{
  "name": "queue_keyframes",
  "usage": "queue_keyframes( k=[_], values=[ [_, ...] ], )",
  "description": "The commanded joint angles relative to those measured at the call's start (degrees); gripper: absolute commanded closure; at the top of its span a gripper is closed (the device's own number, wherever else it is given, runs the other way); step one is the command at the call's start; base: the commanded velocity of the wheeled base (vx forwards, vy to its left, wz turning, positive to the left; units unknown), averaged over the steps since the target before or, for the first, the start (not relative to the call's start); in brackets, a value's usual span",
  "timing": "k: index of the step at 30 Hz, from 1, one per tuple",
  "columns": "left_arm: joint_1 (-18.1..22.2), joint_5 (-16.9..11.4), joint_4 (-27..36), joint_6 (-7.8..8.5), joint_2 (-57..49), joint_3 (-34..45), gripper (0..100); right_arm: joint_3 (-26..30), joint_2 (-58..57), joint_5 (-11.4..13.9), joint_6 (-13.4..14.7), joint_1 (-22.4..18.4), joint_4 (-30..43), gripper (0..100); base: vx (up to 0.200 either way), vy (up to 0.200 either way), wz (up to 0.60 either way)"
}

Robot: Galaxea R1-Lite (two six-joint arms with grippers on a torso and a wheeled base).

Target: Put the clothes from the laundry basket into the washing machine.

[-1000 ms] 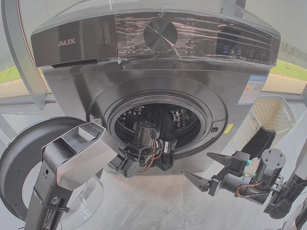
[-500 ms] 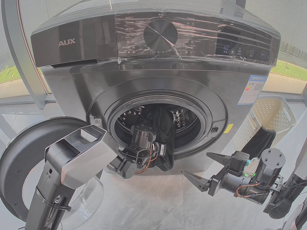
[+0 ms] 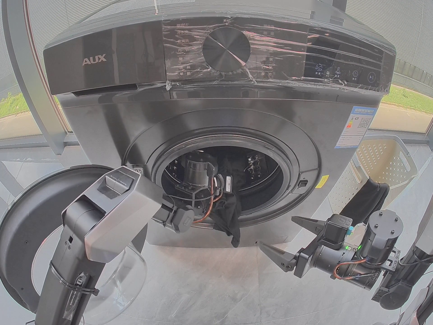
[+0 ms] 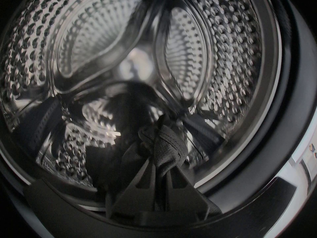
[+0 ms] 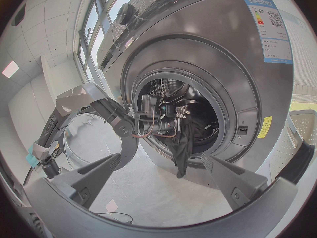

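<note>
While the left gripper point(image 4: 161, 177) sits inside the drum of the washing machine point(image 3: 112, 127), it is clamped on a black garment point(image 3: 228, 213), whose tail hangs out over the door rim. The right gripper point(image 3: 276, 231) hovers low before the machine, jaws wide apart. Another dark cloth point(image 3: 366, 199) drapes over the laundry basket point(image 3: 388, 159) edge.

black garment point(image 5: 182, 152) hanging from washing machine point(image 5: 211, 50), jaws apart
</note>
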Motion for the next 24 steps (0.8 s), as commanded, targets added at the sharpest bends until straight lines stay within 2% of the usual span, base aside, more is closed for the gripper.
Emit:
queue_keyframes(
  k=[1, 10, 11, 15, 24],
  values=[
    [1.47, 1.84, 0.37, -0.77, 0.78, -6.01, 100, 0.02, 0.3, -0.02, -0.01, 0.03, -0.03, 0, 0.0, 0.0, 0.0],
    [2.17, 1.93, 0.28, -1.82, 0.95, -8.47, 100, 0.11, 0.21, -0.02, -0.01, 0.03, -0.03, 0, 0.0, 0.0, 0.0],
    [2.17, 1.84, 0.46, -1.91, 0.87, -7.76, 0, 0.11, 0.21, -0.02, -0.01, 0.03, -0.03, 0, 0.0, 0.0, 0.0],
    [1.55, 1.93, 0.02, -2.44, 0.78, -6.27, 0, 0.2, 0.12, 0.07, 0.08, 0.03, -0.03, 0, 0.0, 0.0, 0.0],
    [-0.38, 0.96, 3.36, -1.91, -2.65, 4.19, 0, 0.2, -0.14, 0.07, -0.01, 0.12, -0.03, 0, 0.0, 0.0, 0.0]
  ],
)
